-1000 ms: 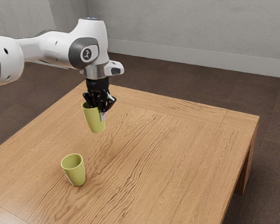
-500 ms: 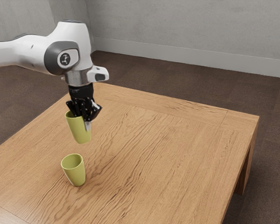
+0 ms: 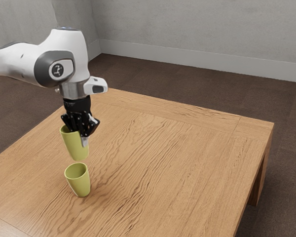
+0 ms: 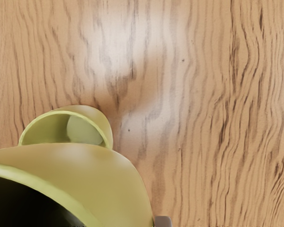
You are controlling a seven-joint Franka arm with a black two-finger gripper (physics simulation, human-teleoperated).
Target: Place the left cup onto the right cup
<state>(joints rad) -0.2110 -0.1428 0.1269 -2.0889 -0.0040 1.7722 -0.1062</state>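
In the wrist view the held cup (image 4: 90,175) is blurred, cut off at the picture's edge, and hides part of the standing cup's (image 4: 68,124) rim. In the exterior view the table's (image 3: 187,148) near corners run out of frame.

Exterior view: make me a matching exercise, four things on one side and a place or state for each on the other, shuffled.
1. held cup
2. standing cup
3. gripper
4. table

a. upright on the wood
b. has one cup resting on it
c. tilted, up in the air
d. shut on a cup's rim

Pairs: 1-c, 2-a, 3-d, 4-b
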